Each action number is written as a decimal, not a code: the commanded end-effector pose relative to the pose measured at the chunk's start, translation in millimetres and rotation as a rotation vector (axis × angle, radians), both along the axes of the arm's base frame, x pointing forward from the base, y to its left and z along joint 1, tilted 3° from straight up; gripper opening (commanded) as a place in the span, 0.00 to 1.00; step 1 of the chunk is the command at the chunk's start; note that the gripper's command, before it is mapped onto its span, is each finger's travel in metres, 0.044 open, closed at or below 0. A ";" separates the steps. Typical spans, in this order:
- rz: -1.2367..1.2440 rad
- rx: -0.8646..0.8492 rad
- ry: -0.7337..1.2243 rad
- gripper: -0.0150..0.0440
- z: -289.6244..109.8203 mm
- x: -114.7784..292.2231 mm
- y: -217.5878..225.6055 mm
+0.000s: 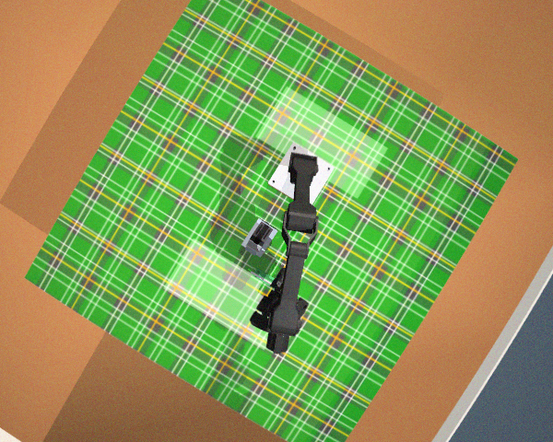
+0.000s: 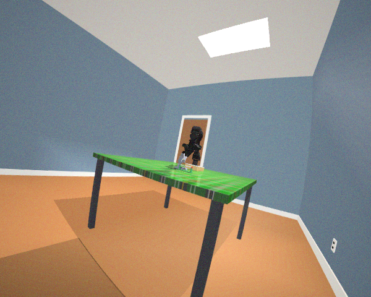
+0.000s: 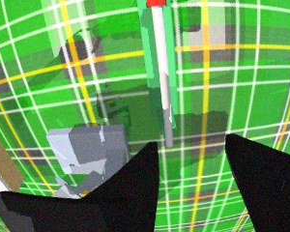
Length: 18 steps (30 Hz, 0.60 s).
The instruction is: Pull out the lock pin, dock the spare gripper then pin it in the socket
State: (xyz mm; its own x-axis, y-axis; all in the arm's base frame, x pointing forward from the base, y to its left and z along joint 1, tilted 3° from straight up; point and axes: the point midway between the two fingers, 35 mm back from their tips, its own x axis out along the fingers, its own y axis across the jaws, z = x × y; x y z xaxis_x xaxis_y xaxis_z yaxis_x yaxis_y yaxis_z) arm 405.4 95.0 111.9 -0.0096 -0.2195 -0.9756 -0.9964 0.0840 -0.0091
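Top cam: straight down from high up, whole tabletop (image 1: pixel 124 157) in frame, rotated so its corners sit near 12, 3, 6 and 9 o'clock; floor visible all round. Exterior cam: low, far back in the room, looking up across the tabletop (image 2: pixel 230 188) toward the door; arm (image 2: pixel 193 143) small at centre. Wrist cam: close, looking down past the gripper (image 3: pixel 191 177) fingers at 6 o'clock. All three share the plaid patch around the arm (image 1: pixel 298 223).
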 end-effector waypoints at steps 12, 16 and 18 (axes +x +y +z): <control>0.006 -0.009 0.017 0.56 -60.5 -5.6 -1.0; 0.006 -0.009 0.017 0.56 -66.0 -5.4 -0.8; 0.006 -0.009 0.017 0.56 -69.3 -5.3 -0.8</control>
